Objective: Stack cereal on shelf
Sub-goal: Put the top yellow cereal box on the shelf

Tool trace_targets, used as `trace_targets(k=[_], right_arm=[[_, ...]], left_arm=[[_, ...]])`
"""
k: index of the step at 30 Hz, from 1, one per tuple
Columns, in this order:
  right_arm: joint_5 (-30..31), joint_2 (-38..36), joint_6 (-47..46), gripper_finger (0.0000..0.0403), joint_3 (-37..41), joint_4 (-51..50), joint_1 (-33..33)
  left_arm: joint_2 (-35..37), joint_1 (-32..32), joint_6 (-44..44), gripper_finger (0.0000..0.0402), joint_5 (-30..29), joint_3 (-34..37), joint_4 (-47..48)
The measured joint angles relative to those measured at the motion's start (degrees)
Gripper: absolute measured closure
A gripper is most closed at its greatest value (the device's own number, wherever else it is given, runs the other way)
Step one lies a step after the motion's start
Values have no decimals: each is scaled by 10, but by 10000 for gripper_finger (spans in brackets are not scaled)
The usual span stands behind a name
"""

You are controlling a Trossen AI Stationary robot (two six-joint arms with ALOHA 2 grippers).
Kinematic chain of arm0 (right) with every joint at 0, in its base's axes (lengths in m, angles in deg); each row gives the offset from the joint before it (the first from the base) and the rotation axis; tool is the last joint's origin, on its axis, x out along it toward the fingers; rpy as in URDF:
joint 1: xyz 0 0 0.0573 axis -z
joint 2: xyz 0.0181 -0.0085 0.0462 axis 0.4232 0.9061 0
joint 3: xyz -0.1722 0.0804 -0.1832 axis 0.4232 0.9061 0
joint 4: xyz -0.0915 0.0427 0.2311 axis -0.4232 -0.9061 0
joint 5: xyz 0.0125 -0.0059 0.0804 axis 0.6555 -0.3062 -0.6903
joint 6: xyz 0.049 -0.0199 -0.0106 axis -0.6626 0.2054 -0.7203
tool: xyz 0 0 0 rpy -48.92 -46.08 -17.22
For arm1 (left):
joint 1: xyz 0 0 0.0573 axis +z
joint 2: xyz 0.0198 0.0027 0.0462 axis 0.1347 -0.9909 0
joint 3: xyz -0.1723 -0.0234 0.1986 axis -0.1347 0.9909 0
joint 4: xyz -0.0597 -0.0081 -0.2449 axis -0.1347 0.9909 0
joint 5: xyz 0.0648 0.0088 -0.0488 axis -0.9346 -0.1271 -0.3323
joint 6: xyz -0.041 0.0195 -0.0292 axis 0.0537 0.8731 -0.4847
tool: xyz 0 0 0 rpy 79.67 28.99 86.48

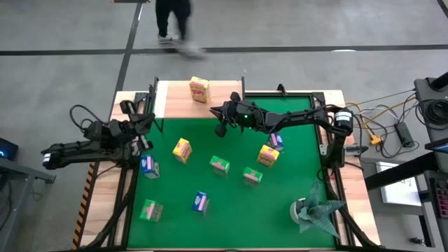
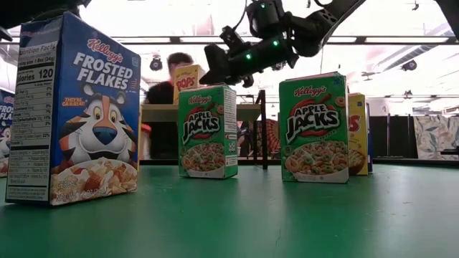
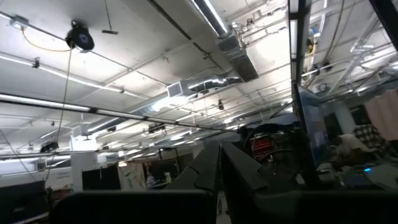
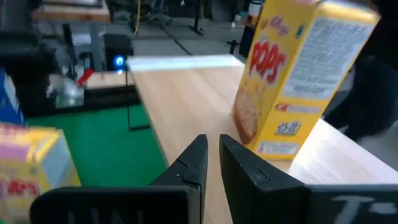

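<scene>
High view, shelf: the shelf [image 1: 224, 89] is sitting along the far edge of the green mat [image 1: 280, 210], with one yellow Pops box [image 1: 199, 89] standing on it.
High view, right gripper: the right gripper [image 1: 221, 119] is hanging over the near right part of the shelf, apart from the box.
High view, loose cereal: two yellow boxes [image 1: 182, 150], three green boxes [image 1: 220, 164] and three blue boxes [image 1: 200, 202] are lying scattered on the mat.
High view, left gripper: the left gripper [image 1: 145, 120] is waiting by the table's left edge.
Low view: a Frosted Flakes box [image 2: 75, 111] and two Apple Jacks boxes [image 2: 208, 131] are standing upright; a person [image 2: 168, 82] is showing behind them.
Left wrist view: the fingers [image 3: 208, 168] are pressing together, holding nothing.
Right wrist view: the fingers [image 4: 193, 163] are sitting nearly closed with a thin gap, gripping nothing, with the Pops box upright on the wood just beyond.
</scene>
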Motion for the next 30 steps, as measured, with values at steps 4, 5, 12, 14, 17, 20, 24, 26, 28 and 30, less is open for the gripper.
trace_targets(k=[4, 5, 12, 14, 17, 20, 24, 26, 28, 30], right_arm=[[19, -3, -59, 378, -57, -105, 8], [17, -3, -69, 380, -78, -149, 11], [15, 20, -72, 394, -194, -321, 14], [15, 27, -72, 394, -207, -321, 14], [15, 36, -63, 394, -220, -320, 22], [9, 38, -62, 394, -219, -324, 28], [4, 38, -46, 394, -215, -291, 28], [-7, 38, -38, 394, -210, -262, 27], [-17, 38, -34, 394, -205, -232, 28], [-20, 38, -33, 394, -201, -209, 28]], left_arm=[[0, 0, 18, 402, -8, 0, -8], [0, 0, 22, 402, -8, 0, -8], [0, 0, 35, 402, -9, 0, 3], [0, 0, 40, 402, -9, 0, 6], [0, 0, 46, 402, -9, 0, 9], [0, 0, 47, 402, -9, 0, 9], [0, 0, 61, 402, -9, 0, 8], [0, 0, 63, 402, -9, 0, 6], [0, 0, 63, 402, -9, 0, 1], [0, 0, 63, 402, -9, 0, 1]])
